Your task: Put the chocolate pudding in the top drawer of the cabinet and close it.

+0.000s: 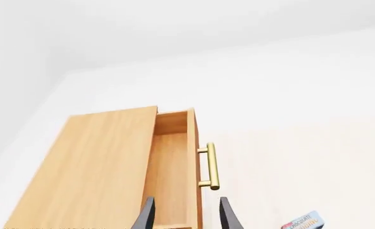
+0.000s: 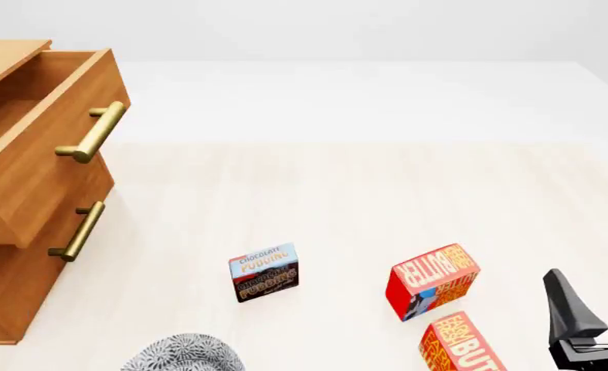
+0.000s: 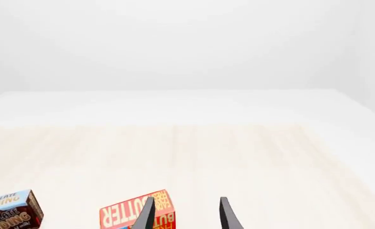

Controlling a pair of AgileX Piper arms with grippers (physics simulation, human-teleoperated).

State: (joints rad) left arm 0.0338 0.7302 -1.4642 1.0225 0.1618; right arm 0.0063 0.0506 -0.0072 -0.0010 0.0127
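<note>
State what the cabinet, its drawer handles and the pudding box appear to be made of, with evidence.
Cabinet: orange-brown wood, matte, visible grain. Handles: probably brass, shiny gold-coloured metal bars. Chocolate pudding: likely printed cardboard, with flat faces and sharp edges.

A pale wood-grain table (image 2: 386, 193) fills the lower part of the front view, its light boards running from the near edge toward the far edge. Beyond the far edge lies a plain white floor (image 2: 365, 85), smooth and unmarked, reaching back to a white wall (image 2: 334, 27). The seam between floor and wall is faint and soft. A second white wall shows at the far right corner, meeting the back one. Light is bright, even and diffuse, casting only weak, soft shadows on the table.
</note>
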